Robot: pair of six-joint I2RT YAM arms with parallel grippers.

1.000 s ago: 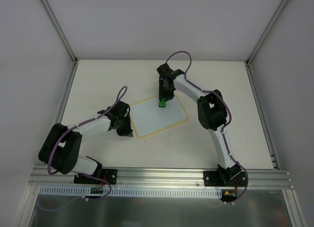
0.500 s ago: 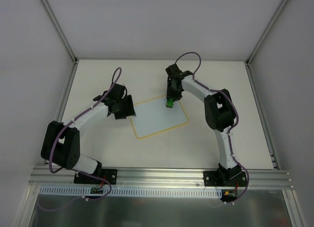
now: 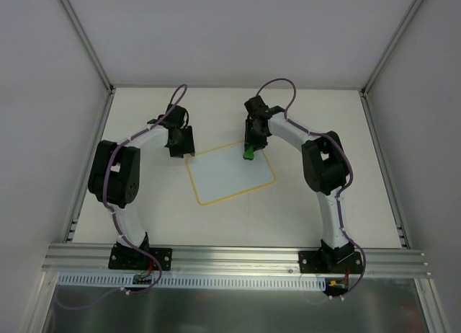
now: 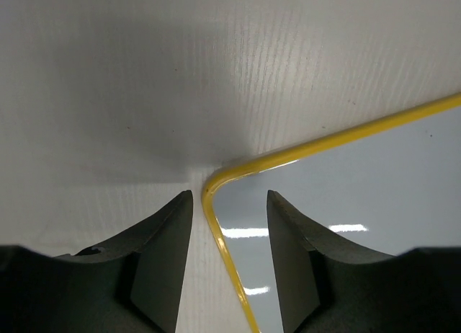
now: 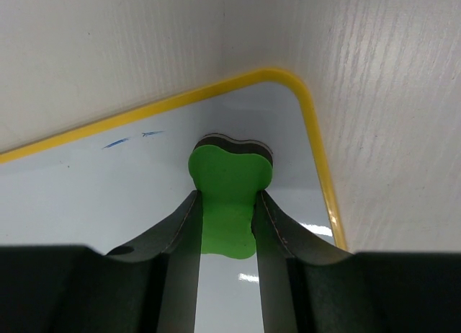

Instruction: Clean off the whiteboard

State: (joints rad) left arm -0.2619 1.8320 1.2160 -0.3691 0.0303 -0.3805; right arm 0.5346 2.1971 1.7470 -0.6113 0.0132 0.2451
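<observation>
The whiteboard [image 3: 229,174] lies flat mid-table, white with a yellow rim, its face nearly plain. My right gripper [image 3: 248,151] is shut on the green eraser [image 5: 229,181] and presses it on the board's far right corner [image 5: 306,95]. Small blue marks [image 5: 119,141] remain near the far rim in the right wrist view. My left gripper [image 3: 180,150] is open, its fingers [image 4: 162,239] straddling the board's far left corner [image 4: 213,185]; the rim runs between them. The board face also shows in the left wrist view [image 4: 374,181].
White enclosure walls with metal posts [image 3: 83,37] surround the table. An aluminium rail [image 3: 230,257] runs along the near edge by the arm bases.
My left arm has swung from the board's near left side up to its far left corner. My right gripper slid the eraser right, toward the far right corner.
</observation>
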